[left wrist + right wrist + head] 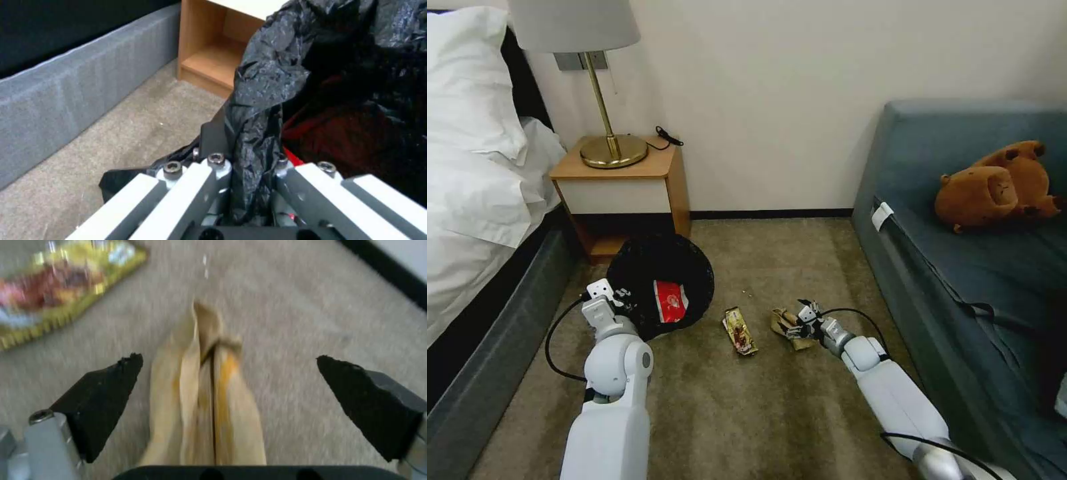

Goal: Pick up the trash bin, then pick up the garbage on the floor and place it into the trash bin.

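The small round trash bin (660, 287), lined with a crinkly black plastic bag, hangs tilted by the wooden nightstand (620, 193), its bagged rim clamped in the left tool (249, 173); picking up the bin looks done. A flattened red-white packet (670, 301) already lies inside. On the carpet beside the bin rests a small yellow-brown snack wrapper (740, 331), untouched. Just beyond it, the right tool (227, 386) sits low with its black pads spread apart either side of the crumpled tan paper (209, 400), not yet closed on it. Two pieces appear left.
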